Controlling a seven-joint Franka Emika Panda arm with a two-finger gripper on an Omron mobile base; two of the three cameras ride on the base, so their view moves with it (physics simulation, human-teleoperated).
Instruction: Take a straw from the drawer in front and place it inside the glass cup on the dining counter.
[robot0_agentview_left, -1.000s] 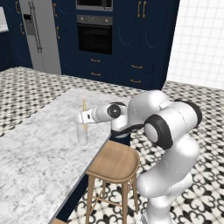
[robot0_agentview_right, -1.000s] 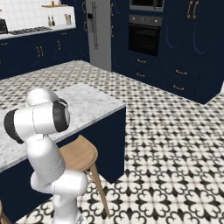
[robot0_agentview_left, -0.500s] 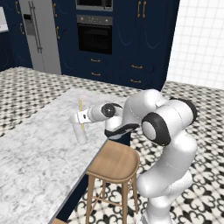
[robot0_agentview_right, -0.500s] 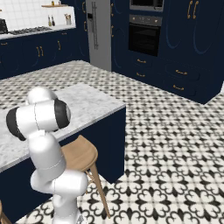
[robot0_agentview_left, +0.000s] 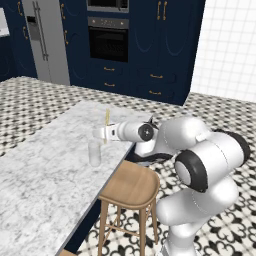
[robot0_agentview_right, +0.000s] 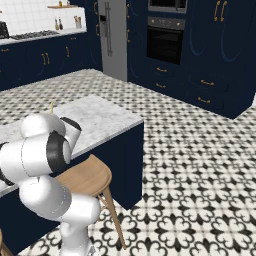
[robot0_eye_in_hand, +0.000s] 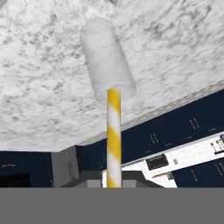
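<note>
The glass cup (robot0_agentview_left: 94, 152) stands upright on the marble dining counter (robot0_agentview_left: 45, 175) near its right edge. Just above and slightly right of the cup, my gripper (robot0_agentview_left: 102, 134) is shut on the straw (robot0_agentview_left: 106, 119), which points up from the fingers. In the hand view the yellow-and-white striped straw (robot0_eye_in_hand: 114, 135) runs from my gripper (robot0_eye_in_hand: 114, 181) toward the rim of the glass cup (robot0_eye_in_hand: 107, 57), its tip overlapping the cup's mouth. The straw's tip (robot0_agentview_right: 51, 107) also pokes up behind my arm over the dining counter (robot0_agentview_right: 100, 120). I cannot tell which navy drawer at the back is the task's.
A wooden stool (robot0_agentview_left: 131, 185) stands against the counter's side, under my arm, and appears as the stool (robot0_agentview_right: 82, 175) in the right base view. Navy cabinets with an oven (robot0_agentview_left: 107, 42) and a steel fridge (robot0_agentview_left: 45, 40) line the far wall across patterned floor tiles.
The arm has changed pose, its elbow now lower and further right. The straw stays gripped close above the cup, which was tilted and now stands upright.
</note>
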